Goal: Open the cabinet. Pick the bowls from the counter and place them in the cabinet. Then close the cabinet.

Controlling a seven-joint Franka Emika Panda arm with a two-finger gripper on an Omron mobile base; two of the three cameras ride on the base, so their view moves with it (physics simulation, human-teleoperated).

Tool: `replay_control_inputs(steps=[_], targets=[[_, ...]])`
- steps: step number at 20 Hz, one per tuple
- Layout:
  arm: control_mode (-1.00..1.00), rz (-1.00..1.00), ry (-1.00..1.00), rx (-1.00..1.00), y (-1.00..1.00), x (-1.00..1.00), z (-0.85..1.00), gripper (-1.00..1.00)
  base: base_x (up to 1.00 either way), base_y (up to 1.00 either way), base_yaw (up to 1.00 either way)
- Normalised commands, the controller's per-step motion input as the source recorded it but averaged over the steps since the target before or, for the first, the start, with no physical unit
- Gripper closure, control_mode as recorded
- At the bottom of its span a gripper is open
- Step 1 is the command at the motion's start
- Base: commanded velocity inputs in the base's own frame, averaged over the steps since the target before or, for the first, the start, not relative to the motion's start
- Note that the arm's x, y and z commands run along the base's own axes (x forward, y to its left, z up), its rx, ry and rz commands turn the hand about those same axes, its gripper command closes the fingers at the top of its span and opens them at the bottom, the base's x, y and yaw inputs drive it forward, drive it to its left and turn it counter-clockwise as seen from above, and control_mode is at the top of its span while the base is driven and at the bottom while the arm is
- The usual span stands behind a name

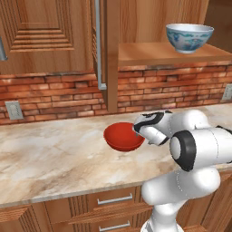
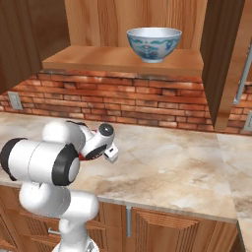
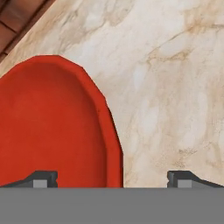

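Observation:
The glossy red bowl (image 1: 121, 136) (image 3: 52, 127) sits on the marbled counter (image 1: 54, 154) (image 3: 166, 78). My gripper (image 3: 111, 177) (image 1: 136, 130) hovers open at the bowl's right rim. In the hand view one fingertip (image 3: 43, 178) is over the bowl's inside and the other over bare stone, with the rim between them. The pale white-blue bowl (image 1: 189, 37) (image 2: 153, 43) stands upright on the shelf (image 1: 149, 52) (image 2: 108, 59) of the cabinet, whose doors are swung open. In the right base view my own arm hides most of the red bowl.
The open cabinet doors (image 1: 45, 36) (image 2: 221, 59) with silver bar handles (image 1: 97, 45) (image 2: 243, 74) jut out above the counter. A brick backsplash (image 1: 158, 90) with an outlet (image 1: 13, 110) runs behind. Drawers (image 1: 113, 199) lie below the counter edge.

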Motion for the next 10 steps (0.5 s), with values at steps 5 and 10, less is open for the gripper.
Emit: replay_control_inputs(steps=[5,10], targets=[[-1.00,0.00,0.00,0.00,0.09,0.06,-0.31,-1.00,0.00,0.00,0.00],[-1.00,0.00,0.00,0.00,0.20,0.02,-0.30,1.00,0.00,0.00,0.00]])
